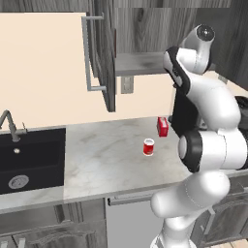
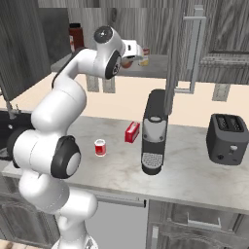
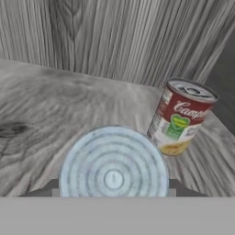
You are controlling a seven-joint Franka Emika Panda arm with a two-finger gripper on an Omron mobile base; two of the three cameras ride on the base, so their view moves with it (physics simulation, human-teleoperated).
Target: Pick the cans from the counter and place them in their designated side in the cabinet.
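Hand view: ribbed silvery can (image 3: 113, 160) on wood-grain shelf (image 3: 41, 105).

White arm (image 2: 73, 97) raised and reaching forward, hand (image 2: 138, 54) level, fingers closed

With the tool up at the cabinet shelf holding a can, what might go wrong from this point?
1. The held can, gripped in the tool, sits close to the red soup can already on the cabinet shelf; setting it down or withdrawing may knock that one over.
2. The open cabinet door hangs beside the arm; a wide retreat might clip it.
3. A red can remains on the counter, near the small red box, which may be nudged on the next pick.
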